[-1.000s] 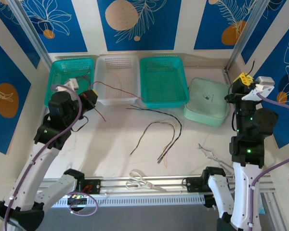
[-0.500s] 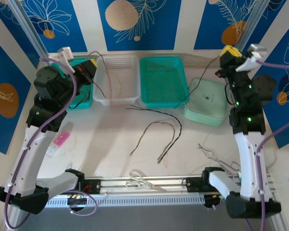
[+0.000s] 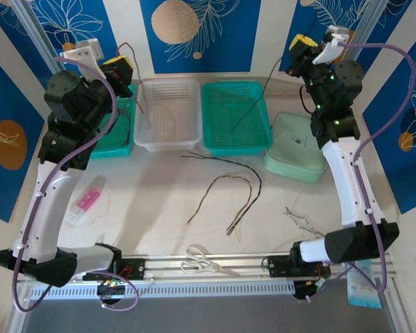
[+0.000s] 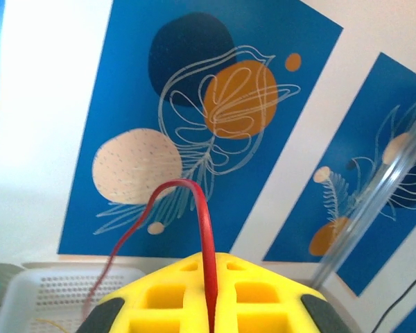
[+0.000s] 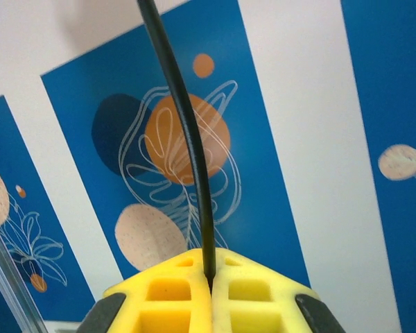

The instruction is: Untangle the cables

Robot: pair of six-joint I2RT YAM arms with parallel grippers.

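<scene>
**A:** From the overhead camera, what is the left gripper (image 3: 119, 69) doing?

**B:** It is hanging high over the green plastic mesh basket (image 3: 114, 142) at the back left. Its yellow fingers are pinching a thin red wire (image 3: 140, 97), which is arching up from the tips and trailing down toward the clear white perforated basket (image 3: 168, 144).

**A:** And the right gripper (image 3: 301, 46)?

**B:** It is sitting raised near the back wall, clamping a thin black wire (image 3: 258, 95). That wire is slanting down to the teal plastic mesh basket (image 3: 236, 149), with its lower end hanging over the basket floor. The other cables, thin black and tan wires (image 3: 230, 177), are lying in loose loops on the white tabletop (image 3: 152, 201) in front of the baskets, well apart from both grippers. A pair of metal scissors (image 3: 206, 262) is lying at the near edge.

**A:** What is the left wrist camera showing?

**B:** The left gripper (image 4: 209, 277) is pressing its yellow pads against the red wire. The red wire (image 4: 206, 229) is coming up out of the seam, curving over and dropping left toward the white basket (image 4: 35, 291).

**A:** And the right wrist camera?

**B:** The right gripper (image 5: 209, 277) is squeezing tight on the black wire (image 5: 184, 139), which is rising out of the seam and leaning left toward the top of the frame.
</scene>
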